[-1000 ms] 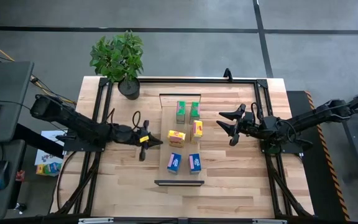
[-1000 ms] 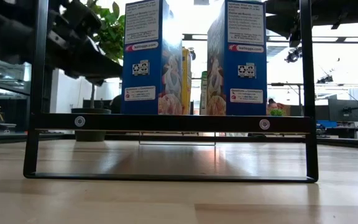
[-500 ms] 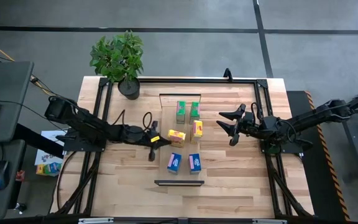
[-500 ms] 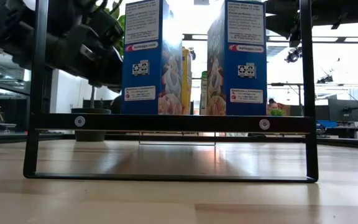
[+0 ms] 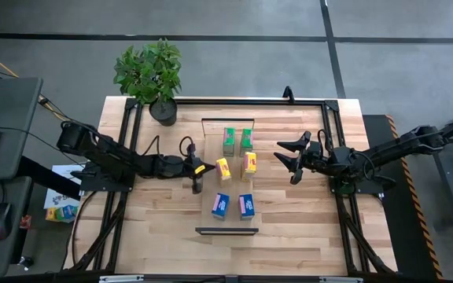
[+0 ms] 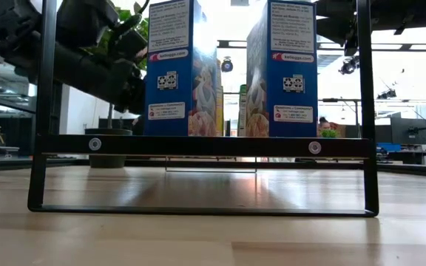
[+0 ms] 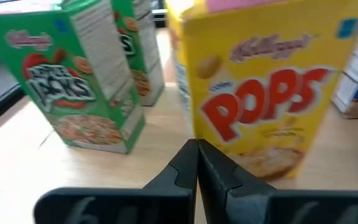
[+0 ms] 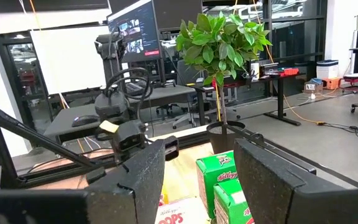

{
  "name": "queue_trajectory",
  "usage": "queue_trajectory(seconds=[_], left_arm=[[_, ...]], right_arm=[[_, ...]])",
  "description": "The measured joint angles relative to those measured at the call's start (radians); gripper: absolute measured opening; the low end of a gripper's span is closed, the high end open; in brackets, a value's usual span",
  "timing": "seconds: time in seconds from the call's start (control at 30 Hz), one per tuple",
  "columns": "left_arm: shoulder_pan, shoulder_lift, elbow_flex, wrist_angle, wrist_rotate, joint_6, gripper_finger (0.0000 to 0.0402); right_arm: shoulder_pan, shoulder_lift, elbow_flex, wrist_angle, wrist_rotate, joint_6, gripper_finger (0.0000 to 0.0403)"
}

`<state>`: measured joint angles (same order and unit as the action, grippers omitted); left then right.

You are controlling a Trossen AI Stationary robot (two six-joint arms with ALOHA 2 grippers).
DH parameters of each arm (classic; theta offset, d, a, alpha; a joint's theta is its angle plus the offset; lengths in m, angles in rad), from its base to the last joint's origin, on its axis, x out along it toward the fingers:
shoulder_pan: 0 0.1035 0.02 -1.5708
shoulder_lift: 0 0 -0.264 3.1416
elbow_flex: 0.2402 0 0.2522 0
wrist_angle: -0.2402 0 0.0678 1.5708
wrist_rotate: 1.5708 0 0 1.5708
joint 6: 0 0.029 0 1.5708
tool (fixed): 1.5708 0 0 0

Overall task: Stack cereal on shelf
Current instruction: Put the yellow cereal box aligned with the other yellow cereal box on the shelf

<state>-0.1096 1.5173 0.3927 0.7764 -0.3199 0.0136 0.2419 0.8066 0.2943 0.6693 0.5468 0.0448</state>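
Compared with the earlier frame, the left gripper (image 5: pixel 197 174) is seen advanced toward the shelf (image 5: pixel 228 230), and the left yellow cereal box (image 5: pixel 223 168) is seen turned and shifted. The left jaws are closed together, empty, their tips just beside that box; contact cannot be confirmed from above. The right gripper (image 5: pixel 292 159) is held unchanged, right of the shelf, jaws apart with nothing between them. Two green boxes (image 5: pixel 237 140), a second yellow box (image 5: pixel 249 163) and two blue boxes (image 5: pixel 233 205) are located on the shelf. A striped wooden tabletop (image 5: pixel 297 228) and a potted plant (image 5: pixel 151 75) are noted; desks and monitors are visible beyond.
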Motion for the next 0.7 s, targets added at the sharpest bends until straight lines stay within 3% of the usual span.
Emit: queue_trajectory(seconds=[0.43, 0.6, 0.7], left_arm=[[0.081, 0.0, 0.0, 0.054, 0.031, 0.017, 0.0], [0.059, -0.087, 0.0, -0.092, -0.114, -0.018, 0.0], [0.02, -0.135, -0.002, -0.153, -0.094, -0.075, 0.0]], right_arm=[[0.0, 0.0, 0.0, 0.0, 0.0, 0.0, 0.0186], [0.0, 0.0, 0.0, 0.0, 0.0, 0.0, 0.0186], [0.0, 0.0, 0.0, 0.0, 0.0, -0.005, 0.0186]])
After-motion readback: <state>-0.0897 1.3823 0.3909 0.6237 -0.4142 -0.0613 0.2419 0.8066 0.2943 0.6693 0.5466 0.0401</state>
